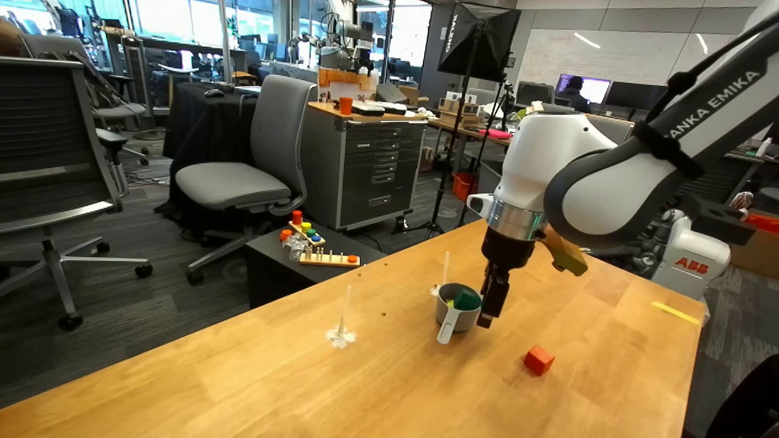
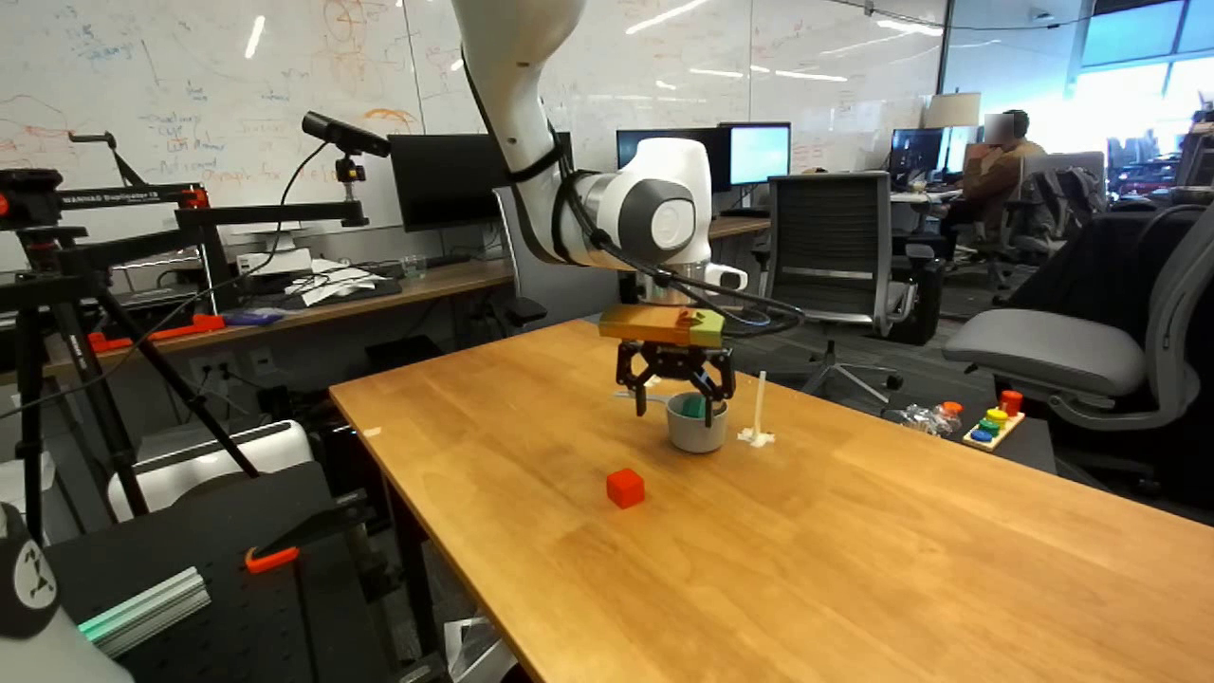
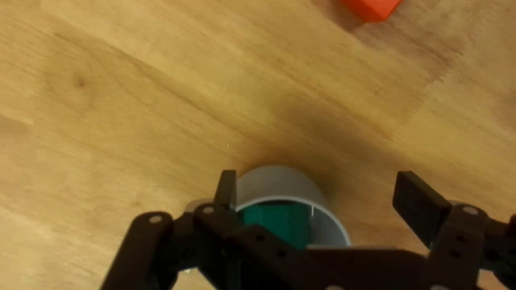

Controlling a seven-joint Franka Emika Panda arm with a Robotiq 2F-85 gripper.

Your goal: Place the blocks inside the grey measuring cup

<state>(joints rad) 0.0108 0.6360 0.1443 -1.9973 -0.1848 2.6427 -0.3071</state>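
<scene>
In an exterior view, a scribbled whiteboard [image 2: 664,57] is spanning the background, catching streaks of light [image 2: 666,16], while bright windows [image 2: 1133,52] are glowing at the far end. In an exterior view, a grey chair [image 1: 240,182] is standing on dark carpet [image 1: 176,304] near a drawer cabinet [image 1: 380,170], a black softbox [image 1: 478,39] is rising, and a bench [image 1: 274,377] is filling the foreground.

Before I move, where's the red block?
The red block sits on the table, right of the cup in an exterior view; the wrist view's top edge crops it.
</scene>
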